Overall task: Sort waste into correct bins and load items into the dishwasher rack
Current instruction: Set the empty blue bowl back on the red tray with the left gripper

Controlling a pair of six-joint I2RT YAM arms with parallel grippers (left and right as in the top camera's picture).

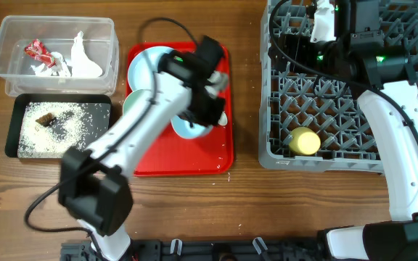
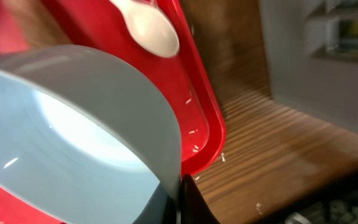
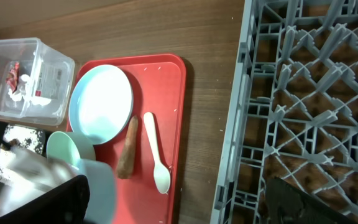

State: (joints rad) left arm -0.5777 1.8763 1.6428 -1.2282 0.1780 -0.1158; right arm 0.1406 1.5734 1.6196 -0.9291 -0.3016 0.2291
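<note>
My left gripper point(image 2: 180, 200) is shut on the rim of a light blue bowl point(image 2: 73, 130) and holds it tilted over the red tray point(image 1: 194, 156); in the overhead view the bowl point(image 1: 186, 128) sits under the gripper point(image 1: 205, 116). A second bowl point(image 1: 130, 105) and the light blue plate point(image 1: 145, 67) lie on the tray's left part. The white spoon point(image 3: 156, 152) and a brown stick point(image 3: 127, 155) lie on the tray. My right gripper point(image 3: 185, 205) is open and empty above the grey rack point(image 1: 274, 156), which holds the yellow cup point(image 1: 305, 141).
The clear tub point(image 1: 9, 43) at the far left holds the red-and-white wrapper point(image 1: 36, 51) and white tissue point(image 1: 82, 58). The black tray point(image 1: 11, 130) in front of it holds rice grains and a brown scrap point(image 1: 46, 119). A few grains lie on the red tray's edge point(image 2: 194, 130).
</note>
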